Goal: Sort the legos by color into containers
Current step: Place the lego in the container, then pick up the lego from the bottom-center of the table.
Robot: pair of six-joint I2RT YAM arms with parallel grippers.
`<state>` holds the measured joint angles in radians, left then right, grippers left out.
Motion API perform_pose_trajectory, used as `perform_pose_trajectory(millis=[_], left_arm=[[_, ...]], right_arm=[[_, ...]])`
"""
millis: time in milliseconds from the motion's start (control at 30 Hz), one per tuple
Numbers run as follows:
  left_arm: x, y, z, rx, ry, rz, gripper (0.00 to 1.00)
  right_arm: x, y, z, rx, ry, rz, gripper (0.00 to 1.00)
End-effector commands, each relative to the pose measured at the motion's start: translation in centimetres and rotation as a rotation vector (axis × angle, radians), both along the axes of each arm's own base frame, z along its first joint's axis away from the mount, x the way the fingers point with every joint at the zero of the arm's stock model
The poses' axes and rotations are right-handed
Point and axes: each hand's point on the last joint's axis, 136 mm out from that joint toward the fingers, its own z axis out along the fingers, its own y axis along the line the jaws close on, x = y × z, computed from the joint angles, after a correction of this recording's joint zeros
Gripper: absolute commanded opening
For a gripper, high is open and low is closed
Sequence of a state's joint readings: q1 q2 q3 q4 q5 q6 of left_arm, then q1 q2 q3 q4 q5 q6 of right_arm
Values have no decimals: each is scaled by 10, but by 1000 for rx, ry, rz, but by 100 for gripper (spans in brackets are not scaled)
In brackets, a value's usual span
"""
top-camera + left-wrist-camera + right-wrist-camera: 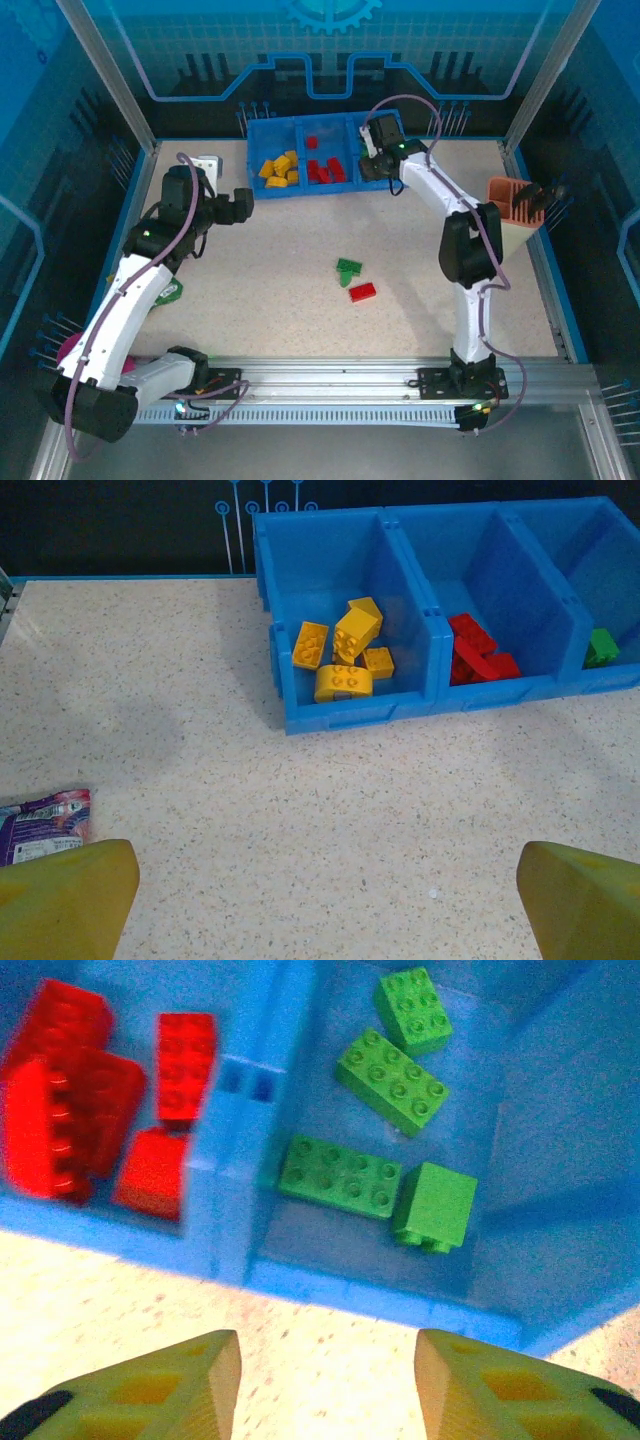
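Three legos are lying loose on the table (250,300), close together near its middle and somewhat toward the near edge: two green bricks (348,267) and, just beside them on the near-right, a red brick (362,292). The blue tray (262,135) is sitting at the far edge, its three compartments holding orange-yellow, red and green pieces from left to right.

The right gripper (325,1360) is hovering at the near wall of the green compartment (330,1245), at the tray's right end. Its jaws are standing apart with nothing between them (the sorted green pieces (340,1175) are resting on the compartment floor beyond the fingertips). The left gripper (325,875) is hanging over the table short of the tray's near-left corner, jaws spread wide and carrying nothing.

All three loose bricks are lying toward the near edge from either gripper, so the coming reach is looking like a pull back from the tray. Judging from the overhead view, the right gripper is standing nearer, and the right arm's base is sitting closer. The red brick's long axis is running roughly parallel to the near edge, its right end lying slightly farther back, so the jaws are likely needing to close across it from far to near. The green bricks' outlines are reading too irregular to give an axis.
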<state>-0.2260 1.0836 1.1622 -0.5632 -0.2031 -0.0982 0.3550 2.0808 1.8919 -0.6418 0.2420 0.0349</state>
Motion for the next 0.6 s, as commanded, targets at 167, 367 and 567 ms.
perform_pose_trajectory(millis=[167, 367, 567], left_arm=[[0, -6, -11, -10, 14, -40, 98], [-1, -8, -14, -17, 24, -58, 98], [-2, -9, -15, -23, 25, -69, 99]], right_arm=[[-122, 10, 8, 111, 186, -62, 61], [-206, 23, -19, 70, 302, -39, 96], [-263, 43, -47, 36, 385, 21, 100]])
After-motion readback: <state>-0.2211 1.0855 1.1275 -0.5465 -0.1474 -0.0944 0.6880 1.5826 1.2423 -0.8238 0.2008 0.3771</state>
